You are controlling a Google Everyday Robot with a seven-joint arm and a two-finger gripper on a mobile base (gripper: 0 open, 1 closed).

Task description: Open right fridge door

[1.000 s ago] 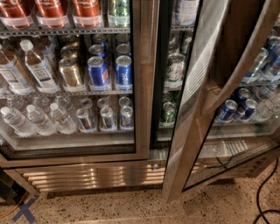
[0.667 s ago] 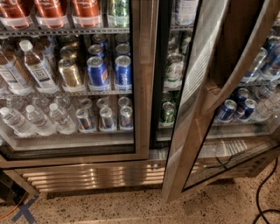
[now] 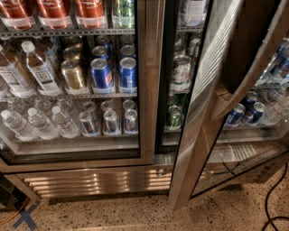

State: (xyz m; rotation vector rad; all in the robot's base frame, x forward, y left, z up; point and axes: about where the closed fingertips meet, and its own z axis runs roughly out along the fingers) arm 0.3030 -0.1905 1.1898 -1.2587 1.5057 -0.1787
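At the right side of the view, the right fridge door (image 3: 201, 135) stands swung out toward the camera, its lower corner over the speckled floor (image 3: 113, 216). It is open a little wider than a second ago, and nothing on the shelves has changed place. The end effector does not show in this view, so I cannot tell if it is open or closed.

The left fridge door (image 3: 151, 90) is shut. Behind its glass, the top shelf shows three red bottles (image 3: 54, 11) and one green bottle (image 3: 123, 10). On the middle shelf I count three gold cans (image 3: 74, 74) and six blue cans (image 3: 102, 72), in rows three deep, with at least two labelled bottles (image 3: 41, 70) to their left. On the bottom shelf the front row has three clear water bottles (image 3: 38, 124) and three silver cans (image 3: 110, 122).

Inside the opened compartment, two green cans (image 3: 180, 70) are clear to see, one on each of two shelves. Through the open door's glass, two more blue cans (image 3: 235, 113) show side by side.

Under the fridge runs one steel vent grille (image 3: 90, 180). On the floor lie one black cable (image 3: 271, 198) at the right and one blue cross mark (image 3: 25, 216) at the left.
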